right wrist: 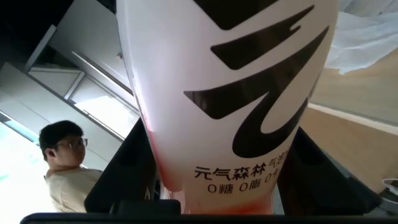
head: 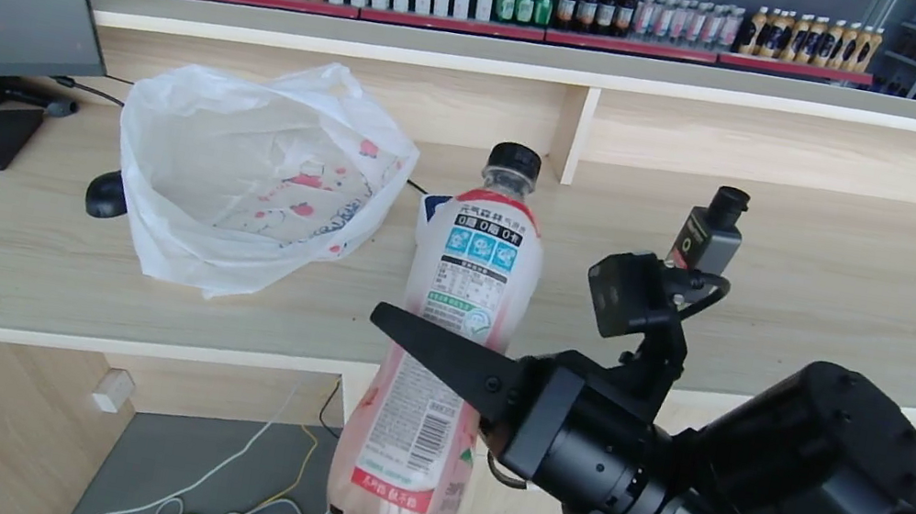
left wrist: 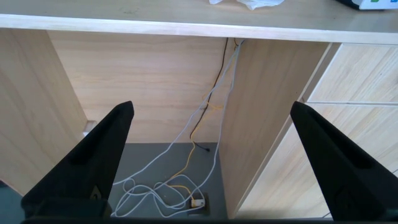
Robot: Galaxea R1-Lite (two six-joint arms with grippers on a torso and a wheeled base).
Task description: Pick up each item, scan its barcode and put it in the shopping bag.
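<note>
One pink bottle is standing nearly upright, cap pointing up and away, with the right gripper pinching its label. Beyond that gripper, leftward, the shopping bag is gaping open on the counter. The left gripper is hanging with fingers spread wide.

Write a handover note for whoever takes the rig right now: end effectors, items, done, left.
Right end effector: shut on the bottle, which is held cap-up in front of the counter edge, barcode toward the head camera.
Left end effector: open, empty, in front of the counter, above its top.
Shopping bag: open on the counter, to the bottle's left; looks empty.
Done: bottle picked up. Whether it was scanned cannot be told.
Left: scan if needed, then put the bottle in the bag.
</note>
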